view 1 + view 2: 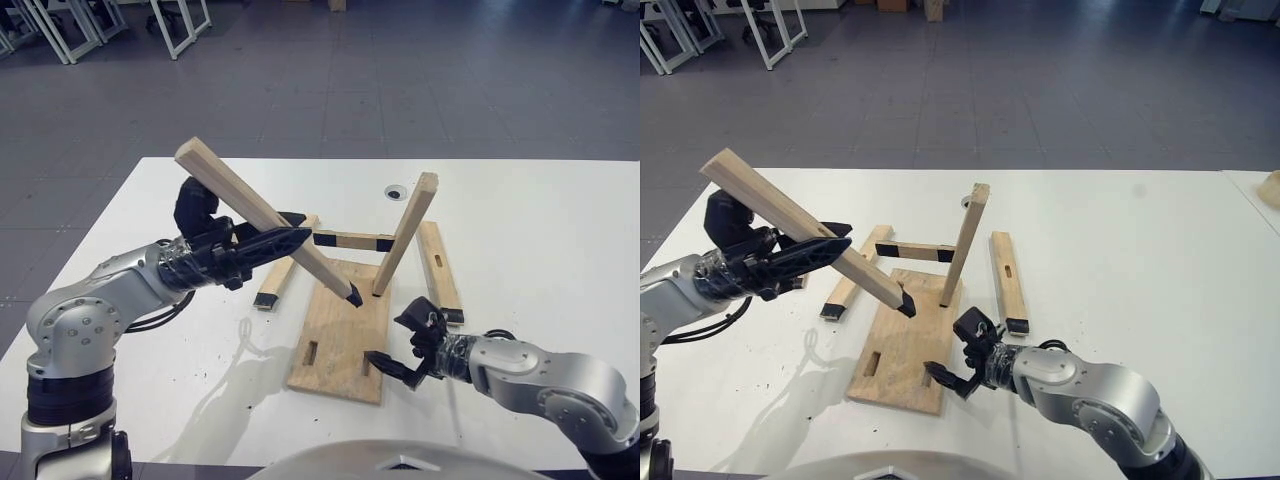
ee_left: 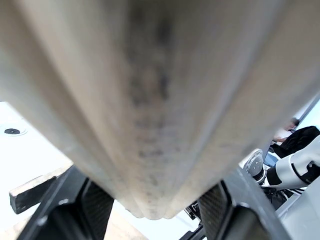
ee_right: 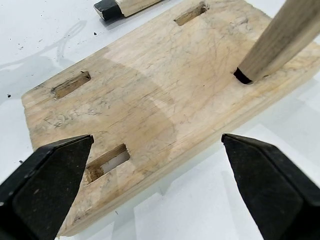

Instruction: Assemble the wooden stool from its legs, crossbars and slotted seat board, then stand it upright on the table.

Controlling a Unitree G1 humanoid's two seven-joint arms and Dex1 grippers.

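White table [image 1: 540, 220] held the board [image 1: 335, 345] flat, one leg [image 1: 405, 235] already slotted in. Left gripper [image 1: 290, 240] clamped a second leg [image 1: 235, 190] tilted above it; right gripper [image 3: 157, 140] gaped at the board's edge. Crossbar [image 1: 352, 241] loose, plenty left.

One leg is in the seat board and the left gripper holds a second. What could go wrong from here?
The held leg in the left gripper is steeply tilted, so its black tip may jam or skid instead of seating.
The right gripper is open beside the seat board, not clamping it, so a push might slide the board.
The standing leg leans and could be knocked out.
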